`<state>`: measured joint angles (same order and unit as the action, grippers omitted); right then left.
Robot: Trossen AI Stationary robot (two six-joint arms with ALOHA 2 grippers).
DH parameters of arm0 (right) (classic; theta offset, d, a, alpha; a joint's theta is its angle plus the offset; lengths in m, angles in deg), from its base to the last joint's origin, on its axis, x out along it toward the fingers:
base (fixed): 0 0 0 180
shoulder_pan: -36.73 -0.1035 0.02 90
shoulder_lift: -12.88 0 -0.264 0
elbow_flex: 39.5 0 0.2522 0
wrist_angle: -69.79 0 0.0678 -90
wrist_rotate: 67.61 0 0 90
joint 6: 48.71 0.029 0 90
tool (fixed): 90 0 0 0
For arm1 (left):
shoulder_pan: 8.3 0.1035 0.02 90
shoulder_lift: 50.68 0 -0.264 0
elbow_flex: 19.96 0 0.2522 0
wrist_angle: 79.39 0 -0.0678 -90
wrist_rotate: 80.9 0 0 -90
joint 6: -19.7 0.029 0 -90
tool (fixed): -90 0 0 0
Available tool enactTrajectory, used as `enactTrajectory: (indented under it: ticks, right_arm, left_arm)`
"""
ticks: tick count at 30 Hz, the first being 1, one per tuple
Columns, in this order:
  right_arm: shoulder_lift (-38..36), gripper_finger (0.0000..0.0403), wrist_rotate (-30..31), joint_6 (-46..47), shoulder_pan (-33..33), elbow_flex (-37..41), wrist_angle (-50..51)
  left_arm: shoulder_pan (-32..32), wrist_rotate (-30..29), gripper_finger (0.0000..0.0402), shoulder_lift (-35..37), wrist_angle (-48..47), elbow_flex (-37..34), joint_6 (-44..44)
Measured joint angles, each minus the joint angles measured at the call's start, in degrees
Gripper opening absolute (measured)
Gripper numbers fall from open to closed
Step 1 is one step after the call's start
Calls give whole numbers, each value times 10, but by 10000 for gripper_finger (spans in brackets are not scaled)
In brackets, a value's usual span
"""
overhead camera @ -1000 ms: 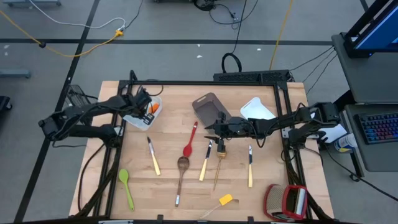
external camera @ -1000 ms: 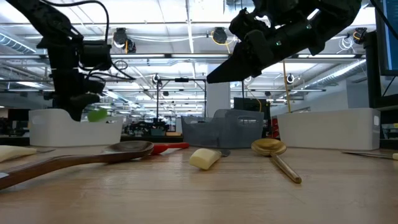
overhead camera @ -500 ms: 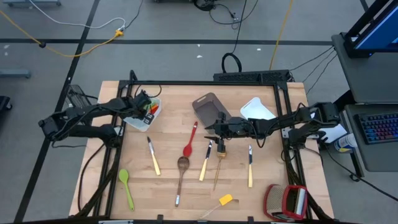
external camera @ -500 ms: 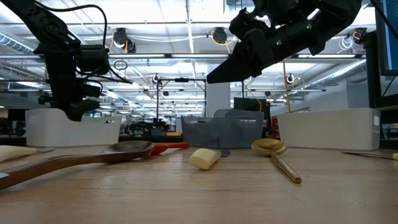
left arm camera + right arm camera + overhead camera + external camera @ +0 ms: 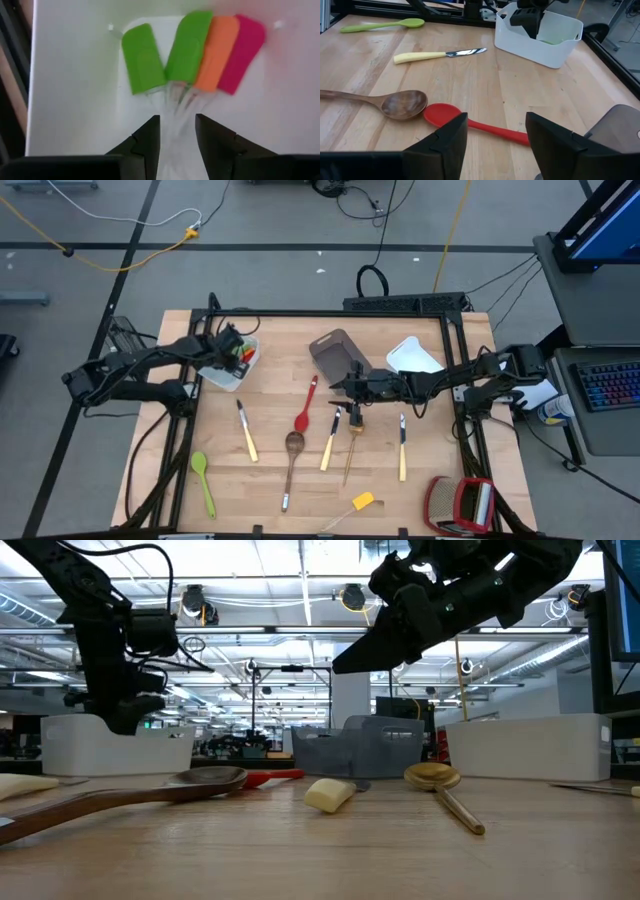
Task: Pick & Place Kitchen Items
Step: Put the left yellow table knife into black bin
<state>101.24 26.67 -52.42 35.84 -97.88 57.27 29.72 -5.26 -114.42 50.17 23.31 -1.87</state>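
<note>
Because our left gripper (image 5: 177, 145) hangs right over the white bin (image 5: 222, 375) at the table's left rear, with its fingers parted and nothing between them, we judge it is there for a drop-off into that bin. Inside, seen past those fingers, four spatulas lie side by side: two green spatulas (image 5: 165, 55), an orange spatula (image 5: 216, 52) and a pink-red spatula (image 5: 241, 52), all clear of the fingers.

Our right gripper (image 5: 495, 137) is also open and empty, poised above the middle of the table, near the red spoon (image 5: 470, 122) with the wooden spoon (image 5: 395, 102) just beside its bowl. We take the red spoon as the likeliest next pick, though the wooden spoon, so close beside it, could get nudged.

Farther out, the remaining items lie scattered on the table: a pale-handled knife (image 5: 245, 435) left of centre, the green spoon (image 5: 203, 480) near the front left, another pale-handled knife (image 5: 329, 442), the gold spoon (image 5: 351, 442), a third knife (image 5: 402, 448), and the small yellow piece (image 5: 362, 501) near the front edge. A grey bin (image 5: 336, 352) and a second white bin (image 5: 413, 355) sit at the back, and a red-and-silver object (image 5: 460, 505) stands in the front right corner, well apart from the grippers.
</note>
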Motion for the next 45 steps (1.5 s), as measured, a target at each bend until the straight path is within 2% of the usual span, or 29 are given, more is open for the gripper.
enactTrajectory:
  ticks: [6,11,20,26,31,35,45]
  right_arm:
    - [0,230,1,-1,0,0,0]
    - [0,232,1,-1,0,0,0]
    - [0,230,2,0,0,0,0]
    - [0,228,2,0,0,0,0]
    - [0,225,2,0,0,0,0]
    - [0,224,2,0,0,0,0]
    - [0,222,2,-2,0,0,0]
  left_arm:
    - [-2,46,129,0,-7,38,-10]
    - [-13,74,129,0,-4,67,-33]
    - [-71,75,129,0,56,75,-33]
    - [-121,109,129,0,80,75,-47]
    - [-167,134,129,0,83,75,-122]
    - [-211,177,129,0,87,75,-163]
    - [-329,168,129,0,105,75,-274]
